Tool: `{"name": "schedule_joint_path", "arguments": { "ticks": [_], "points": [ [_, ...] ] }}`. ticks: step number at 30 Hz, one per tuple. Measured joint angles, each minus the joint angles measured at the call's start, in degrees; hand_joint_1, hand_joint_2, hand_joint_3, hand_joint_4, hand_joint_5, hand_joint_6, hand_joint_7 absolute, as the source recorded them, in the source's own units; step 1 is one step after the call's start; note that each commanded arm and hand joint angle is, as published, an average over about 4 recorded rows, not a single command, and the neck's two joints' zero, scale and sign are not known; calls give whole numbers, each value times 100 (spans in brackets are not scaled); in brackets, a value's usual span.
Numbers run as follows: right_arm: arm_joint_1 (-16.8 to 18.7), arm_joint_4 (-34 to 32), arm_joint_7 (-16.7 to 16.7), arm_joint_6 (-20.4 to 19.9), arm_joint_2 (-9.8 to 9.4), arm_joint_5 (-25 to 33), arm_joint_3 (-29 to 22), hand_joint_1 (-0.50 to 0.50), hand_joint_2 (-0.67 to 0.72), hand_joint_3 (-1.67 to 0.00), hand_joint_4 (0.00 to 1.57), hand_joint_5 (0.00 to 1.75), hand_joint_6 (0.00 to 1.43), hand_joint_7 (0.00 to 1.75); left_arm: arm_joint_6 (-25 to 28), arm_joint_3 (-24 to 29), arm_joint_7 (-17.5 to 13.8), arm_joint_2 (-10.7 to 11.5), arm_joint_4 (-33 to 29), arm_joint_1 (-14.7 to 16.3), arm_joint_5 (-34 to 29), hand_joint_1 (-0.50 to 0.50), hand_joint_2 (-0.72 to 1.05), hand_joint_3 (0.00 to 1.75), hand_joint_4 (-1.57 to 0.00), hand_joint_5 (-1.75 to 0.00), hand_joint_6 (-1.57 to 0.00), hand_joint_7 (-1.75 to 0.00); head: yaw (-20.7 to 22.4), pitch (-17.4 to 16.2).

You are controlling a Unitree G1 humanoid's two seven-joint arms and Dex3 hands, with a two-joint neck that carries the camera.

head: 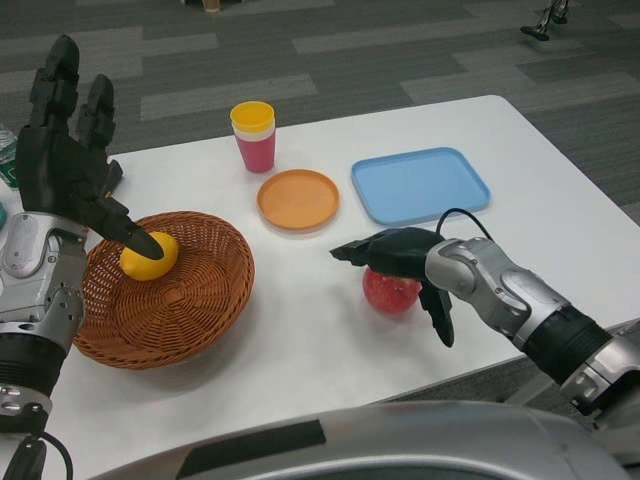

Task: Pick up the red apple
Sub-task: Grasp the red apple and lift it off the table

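Left hand (62, 150) raised, fingers spread, holding nothing; parked above the wicker basket (205, 300) rim, clear of the work. Lemon (150, 256) sits in the basket. Right of it: stacked cups (254, 135), orange plate (298, 198), blue tray (420, 184), all spare. Red apple (390, 292) on the bench (300, 340) right of the basket, near the front edge. Right hand (395, 255) draped over the apple's top, fingers curving down its sides; looks like a top grasp forming, closure unconfirmed.

White tabletop (560, 215) on grey carpet.
Beyond the tabletop, the carpet floor (400, 50) shows light and dark grey bands.
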Motion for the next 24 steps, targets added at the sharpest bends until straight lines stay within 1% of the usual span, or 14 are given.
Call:
{"name": "schedule_joint_path", "arguments": {
  "ticks": [2,3,6,9,12,13,16,17,19,22,24],
  "points": [
    [-2,21,-3,0,0,9,21,-42,4,0,0,0,0,2,0,0,0,0,0,0,-2,-50,-55,4,0,0,0,-14,12,7],
    [-7,28,-6,0,-1,13,48,-42,1,-2,0,0,0,3,-1,0,0,0,0,0,-3,-50,-55,2,0,0,0,-14,20,11],
    [-32,81,-15,0,-1,28,155,-42,-3,-8,0,0,0,7,-2,0,0,0,0,0,-7,-50,-55,4,0,0,0,-14,31,16],
    [-79,209,-35,0,-1,42,201,-39,-11,-8,0,0,0,7,-3,0,0,0,1,0,-10,-50,-55,2,0,0,0,-14,26,9],
    [-135,285,-66,0,-1,48,223,-38,-29,-24,0,5,0,16,-3,0,0,0,8,0,-16,-50,-55,7,0,0,0,-14,24,-3],
    [-141,301,-99,0,1,46,225,-36,-35,-32,0,15,0,21,-3,0,0,0,14,0,-18,-50,-55,9,0,0,0,-14,26,-5],
    [-146,375,-274,-6,14,3,221,-33,-43,-42,0,61,0,30,-3,0,0,0,32,0,-25,-50,-55,9,0,0,0,-14,28,-12],
    [-147,409,-331,-12,24,-25,216,-33,-45,-44,0,68,0,31,-3,0,0,0,35,0,-26,-50,-55,9,0,0,0,-14,26,-15],
    [-148,497,-418,-28,47,-89,196,-33,-48,-48,0,73,0,35,-3,0,0,0,39,0,-27,-50,-55,9,0,0,0,-14,22,-23],
    [-158,640,-475,-61,73,-127,157,-33,-48,-54,0,85,0,35,-3,0,0,0,44,0,-27,-50,-55,4,0,0,0,-14,14,-33],
    [-172,737,-489,-83,86,-136,125,-31,-48,-59,0,97,0,38,-3,-1,0,0,47,0,-28,-50,-55,4,0,0,0,-14,11,-39]
  ]
}}
